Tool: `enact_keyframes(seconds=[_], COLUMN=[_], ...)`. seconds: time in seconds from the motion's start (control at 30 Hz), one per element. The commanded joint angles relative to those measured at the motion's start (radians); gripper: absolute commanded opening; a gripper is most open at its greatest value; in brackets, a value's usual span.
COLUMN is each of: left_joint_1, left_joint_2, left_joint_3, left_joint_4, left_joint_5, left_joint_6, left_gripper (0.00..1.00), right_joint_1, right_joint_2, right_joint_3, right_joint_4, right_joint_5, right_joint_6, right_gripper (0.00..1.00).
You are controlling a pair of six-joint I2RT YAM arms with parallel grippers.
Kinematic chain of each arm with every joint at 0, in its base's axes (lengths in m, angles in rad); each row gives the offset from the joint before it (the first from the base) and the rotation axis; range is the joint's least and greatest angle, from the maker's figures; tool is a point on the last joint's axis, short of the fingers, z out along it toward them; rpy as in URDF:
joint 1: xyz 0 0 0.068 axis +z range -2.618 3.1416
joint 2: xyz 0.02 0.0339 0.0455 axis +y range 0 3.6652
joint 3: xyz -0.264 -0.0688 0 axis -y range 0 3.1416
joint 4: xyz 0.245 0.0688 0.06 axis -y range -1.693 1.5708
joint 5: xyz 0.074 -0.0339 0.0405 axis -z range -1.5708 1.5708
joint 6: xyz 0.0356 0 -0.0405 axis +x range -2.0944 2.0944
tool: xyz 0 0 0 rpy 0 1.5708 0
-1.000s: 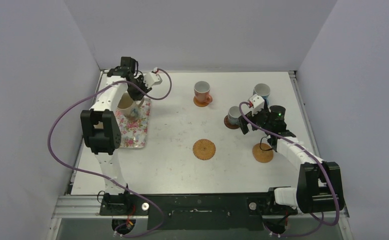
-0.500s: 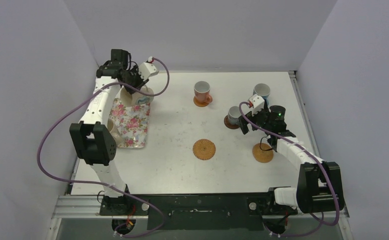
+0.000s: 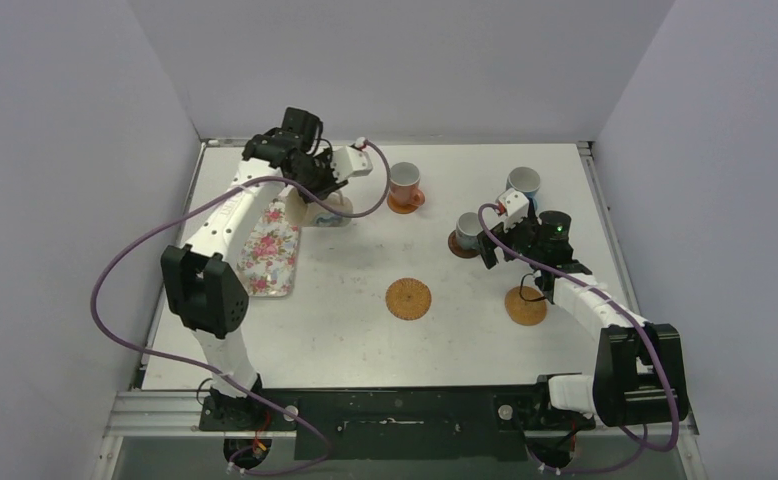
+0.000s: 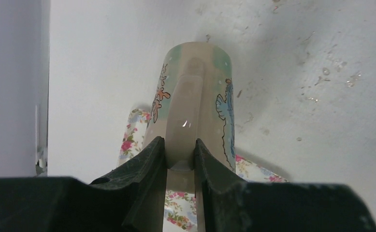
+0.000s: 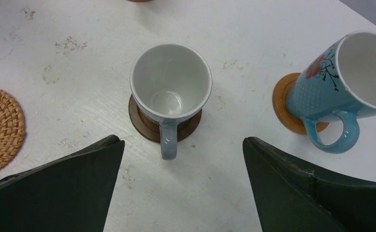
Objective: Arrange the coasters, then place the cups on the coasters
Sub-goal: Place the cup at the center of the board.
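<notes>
Top external view, from the arm bases outward: a round woven orange-tan coaster (image 3: 408,298) lies bare at 6 o'clock, just short of the middle of the white tabletop (image 3: 345,320). A second woven coaster (image 3: 526,306) of the same kind lies bare at 4 o'clock, close beside the right arm. Beyond it the right tool (image 5: 182,142) hangs with its jaws spread wide and nothing between them. It faces a small grey ceramic mug (image 5: 170,79) at 3 o'clock, which stands upright on a small dark brown round coaster (image 5: 140,121); in the right wrist view its handle points to 6 o'clock, toward the tool. At 9 o'clock lies a rectangular floral-patterned tray (image 3: 265,265), its long side running near to far. At 10 o'clock, by the tray's far right corner, the left tool (image 4: 179,154) is closed tight on the handle of a tall cream ceramic mug (image 4: 195,87) printed with green, blue and orange figures. The left wrist view shows both fingers pinching the handle, with the tray's edge below the mug and the tabletop past it. The mug is held clear of the tabletop. At 12 o'clock a salmon-pink ceramic mug (image 3: 403,180) stands on a flat orange round coaster (image 3: 397,205). At 2 o'clock a light blue ceramic mug (image 5: 316,92) with a red flower stands on another smooth orange coaster (image 5: 283,104).
</notes>
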Motion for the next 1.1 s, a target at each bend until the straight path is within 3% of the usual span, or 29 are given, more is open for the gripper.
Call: enact_keyframes(seconds=[0.0, 0.6, 1.07], left_joint_1=[-0.087, -0.251, -0.403], left_joint_2=[-0.013, 0.107, 0.284], left_joint_3=[0.077, 0.110, 0.222], left_joint_4=[-0.017, -0.122, -0.250], left_joint_5=[-0.082, -0.307, -0.356], left_joint_6=[0.033, 0.036, 0.091], left_gripper=[0.00, 0.00, 0.00], right_joint_1=[-0.006, -0.006, -0.007], right_joint_2=[-0.020, -0.019, -0.021], right_joint_3=[0.028, 0.028, 0.026], right_joint_4=[0.035, 0.035, 0.038], right_joint_5=[-0.015, -0.014, -0.014], right_joint_6=[-0.010, -0.010, -0.010], right_gripper=[1.00, 1.00, 1.00])
